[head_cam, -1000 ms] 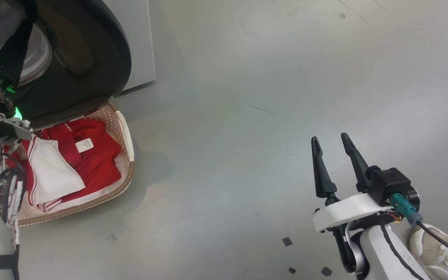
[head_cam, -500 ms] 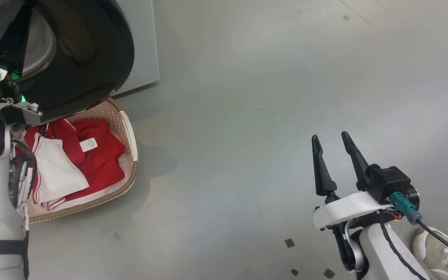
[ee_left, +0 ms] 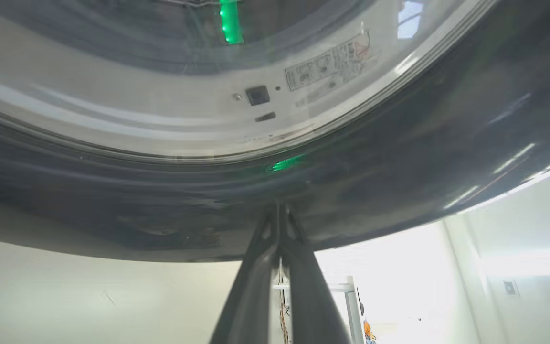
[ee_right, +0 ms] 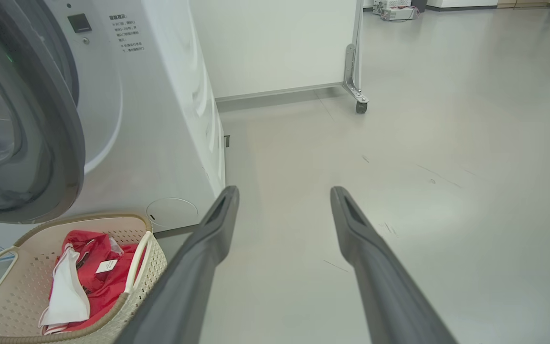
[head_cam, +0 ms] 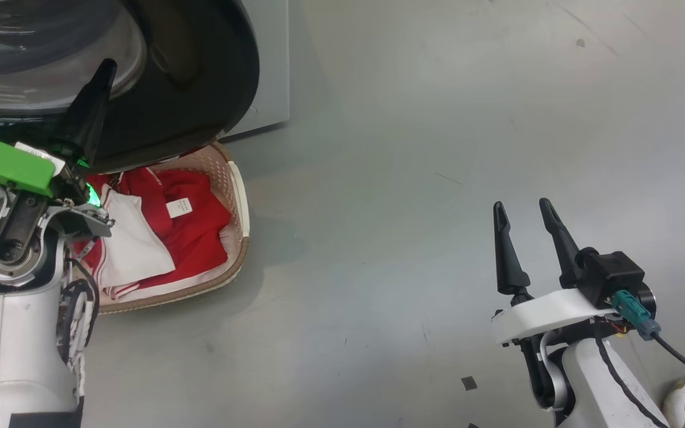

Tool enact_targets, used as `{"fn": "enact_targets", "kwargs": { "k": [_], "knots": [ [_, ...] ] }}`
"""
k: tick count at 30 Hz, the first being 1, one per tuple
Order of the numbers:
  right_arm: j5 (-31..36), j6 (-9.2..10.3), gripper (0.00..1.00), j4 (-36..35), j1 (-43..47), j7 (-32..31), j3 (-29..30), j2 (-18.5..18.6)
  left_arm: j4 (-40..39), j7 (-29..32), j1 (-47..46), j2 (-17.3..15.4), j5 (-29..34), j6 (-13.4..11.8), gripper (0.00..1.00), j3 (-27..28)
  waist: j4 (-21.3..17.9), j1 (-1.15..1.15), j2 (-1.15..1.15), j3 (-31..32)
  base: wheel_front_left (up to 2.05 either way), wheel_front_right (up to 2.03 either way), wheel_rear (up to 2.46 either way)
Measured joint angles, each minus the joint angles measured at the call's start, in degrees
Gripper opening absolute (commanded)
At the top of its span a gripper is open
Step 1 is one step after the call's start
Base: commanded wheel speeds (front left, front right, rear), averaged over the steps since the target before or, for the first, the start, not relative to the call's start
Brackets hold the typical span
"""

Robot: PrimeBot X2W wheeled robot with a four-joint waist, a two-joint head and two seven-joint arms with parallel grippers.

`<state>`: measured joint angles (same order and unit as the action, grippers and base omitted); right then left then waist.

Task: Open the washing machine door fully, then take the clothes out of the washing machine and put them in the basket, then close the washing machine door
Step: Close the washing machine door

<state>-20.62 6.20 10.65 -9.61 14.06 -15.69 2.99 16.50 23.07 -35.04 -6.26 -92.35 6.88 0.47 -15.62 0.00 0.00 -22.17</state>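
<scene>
**Door: closing push pending, left gripper at the rim**

Door (head_cam: pixel 200 89): black with a glass bowl, standing out from the machine (head_cam: pixel 272 59), directly ahead of the left gripper (head_cam: pixel 104 74). That gripper's fingers are pressed together and empty, tips seemingly touching the dark rim.

Clothes (head_cam: pixel 200 238): red and white, lying in the basket (head_cam: pixel 241 208), just below and right of that gripper.

Right gripper (head_cam: pixel 522 205): spread wide, empty, well apart over bare floor.

Change: the head camera has swung, sliding the scene rightward; the door looks no nearer shut.

Judgement: unloading done, only closing remains.
</scene>
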Motion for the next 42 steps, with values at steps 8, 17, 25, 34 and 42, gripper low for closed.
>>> {"fn": "enact_targets", "kwargs": {
  "k": [8,17,25,34,42],
  "knots": [
    [0.5,0.0,1.0,0.5,-0.3,0.1,1.0,1.1,-5.1,-1.1,7.6,0.5,-1.9,0.0,0.0,3.2,4.7,0.0,0.0,1.0,0.0,0.0,0.0],
    [1.0,0.09,1.0,1.1,-0.2,0.1,1.7,2.1,-12.4,-2.8,16.9,0.7,-1.8,0.0,0.39,6.1,9.7,0.0,0.0,3.7,0.0,0.0,0.0],
    [1.2,0.35,1.0,1.5,0.9,0.1,2.0,2.6,-16.1,-4.5,21.9,1.7,0.5,0.0,1.0,6.0,12.3,0.0,0.0,6.1,0.0,0.0,0.0],
    [1.7,0.36,1.0,1.9,2.4,0.1,2.2,3.8,-20.2,-10.0,27.1,-2.3,16.6,0.0,1.0,3.1,15.7,0.0,0.0,9.3,0.0,0.0,0.0],
    [2.6,0.42,1.0,1.9,3.9,0.1,1.8,4.2,-23.5,-16.9,31.4,-10.6,39.3,0.0,1.0,-4.8,18.4,0.0,0.0,12.1,0.0,0.0,0.0]
  ]
}}
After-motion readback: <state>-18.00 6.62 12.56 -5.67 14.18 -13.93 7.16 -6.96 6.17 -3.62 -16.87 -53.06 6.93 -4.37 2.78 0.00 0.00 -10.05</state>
